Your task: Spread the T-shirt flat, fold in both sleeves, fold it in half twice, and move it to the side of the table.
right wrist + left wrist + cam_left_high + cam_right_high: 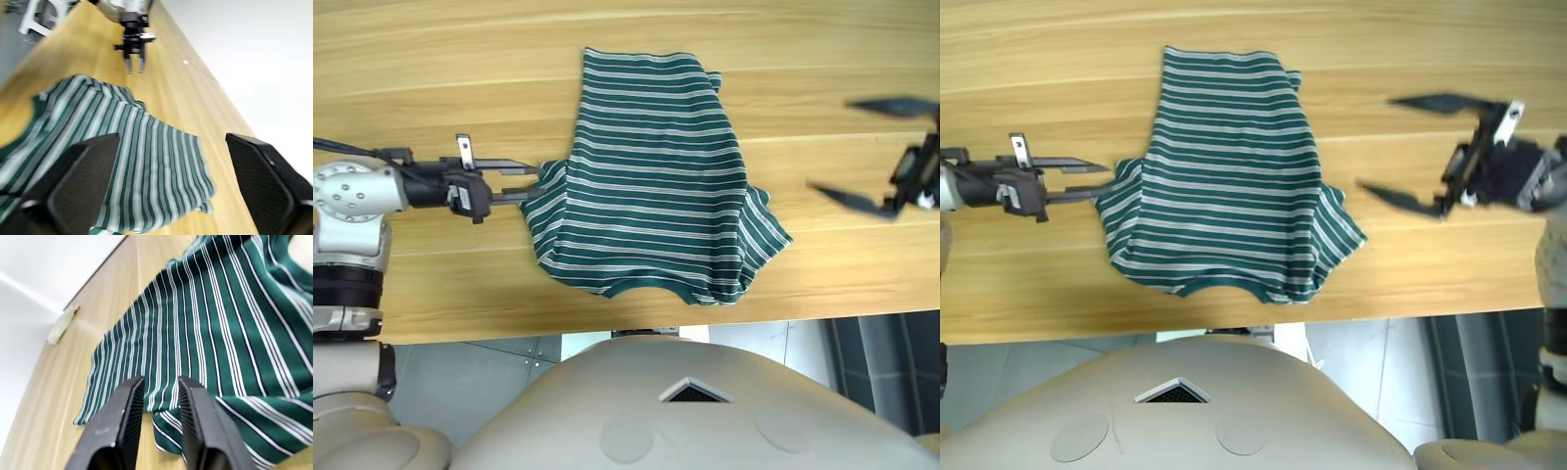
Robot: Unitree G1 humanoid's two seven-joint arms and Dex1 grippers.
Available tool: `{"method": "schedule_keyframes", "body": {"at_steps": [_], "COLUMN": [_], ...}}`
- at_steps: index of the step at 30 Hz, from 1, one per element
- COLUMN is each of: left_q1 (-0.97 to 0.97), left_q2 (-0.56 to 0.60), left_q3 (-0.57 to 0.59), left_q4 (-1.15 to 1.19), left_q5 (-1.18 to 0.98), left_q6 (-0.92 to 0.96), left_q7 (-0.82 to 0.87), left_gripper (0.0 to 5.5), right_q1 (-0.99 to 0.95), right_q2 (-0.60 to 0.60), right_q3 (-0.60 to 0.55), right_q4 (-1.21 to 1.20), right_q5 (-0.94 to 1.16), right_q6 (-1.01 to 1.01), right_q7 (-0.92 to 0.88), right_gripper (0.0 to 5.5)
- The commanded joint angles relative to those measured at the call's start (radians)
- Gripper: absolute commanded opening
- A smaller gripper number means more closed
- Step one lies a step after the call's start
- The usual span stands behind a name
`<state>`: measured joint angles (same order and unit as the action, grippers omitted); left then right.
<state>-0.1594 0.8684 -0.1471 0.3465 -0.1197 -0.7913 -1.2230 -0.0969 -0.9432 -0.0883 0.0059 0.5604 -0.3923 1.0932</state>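
A dark green T-shirt [651,176] with thin white stripes lies rumpled on the wooden table [431,88], hem toward the far side and neckline toward the near edge. Its sleeves stick out at both sides. My left gripper [530,180] is level with the table above the shirt's left sleeve [548,176]. Its fingers are a little apart, and the sleeve's edge lies well below the fingertips [161,382]. My right gripper [1376,143] hovers wide open to the right of the shirt, apart from the right sleeve [1344,227], with nothing between its fingers [171,139].
The table's near edge [607,328] runs just below the shirt's neckline, with tiled floor beyond it. Bare wood stretches to the left, to the right and behind the shirt. A small pale scrap [61,325] lies by the table's far edge.
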Motion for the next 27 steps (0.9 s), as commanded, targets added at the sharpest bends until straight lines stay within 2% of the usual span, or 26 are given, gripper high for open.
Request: {"method": "schedule_keyframes", "body": {"at_steps": [1,3,8,11,12,17,22,25,27], "left_q1": [-0.011,0.005,0.026,0.053,0.068,0.195,0.255,0.270,0.266], "left_q2": [-0.043,-0.048,-0.024,0.000,0.016,0.170,0.232,0.237,0.235], "left_q3": [-0.077,-0.106,-0.183,-0.230,-0.240,-0.282,-0.294,-0.307,-0.311], "left_q4": [0.106,0.106,0.141,0.165,0.163,0.079,0.007,-0.044,-0.068], "left_q5": [0.168,0.199,0.300,0.342,0.350,0.338,0.335,0.322,0.311], "left_q6": [-0.077,-0.096,-0.128,-0.139,-0.141,-0.163,-0.147,-0.136,-0.125], "left_q7": [0.052,0.063,0.077,0.077,0.076,0.045,0.070,0.079,0.080], "left_gripper": [0.61,0.07,0.00,0.00,0.00,0.00,0.00,0.00,0.00], "right_q1": [-0.331,-0.461,-0.733,-0.834,-0.859,-0.903,-0.885,-0.872,-0.879], "right_q2": [0.186,0.259,0.416,0.473,0.488,0.556,0.612,0.664,0.684], "right_q3": [0.144,0.201,0.297,0.326,0.332,0.381,0.406,0.350,0.315], "right_q4": [0.260,0.413,0.852,1.060,1.112,1.245,1.273,1.266,1.270], "right_q5": [-0.402,-0.572,-0.795,-0.851,-0.863,-0.932,-0.952,-0.858,-0.816], "right_q6": [0.025,0.026,0.046,0.062,0.065,0.057,0.025,-0.017,-0.011], "right_q7": [-0.277,-0.417,-0.647,-0.698,-0.707,-0.729,-0.671,-0.483,-0.421], "right_gripper": [3.27,2.71,1.79,1.26,0.91,0.02,0.02,0.02,0.02]}}
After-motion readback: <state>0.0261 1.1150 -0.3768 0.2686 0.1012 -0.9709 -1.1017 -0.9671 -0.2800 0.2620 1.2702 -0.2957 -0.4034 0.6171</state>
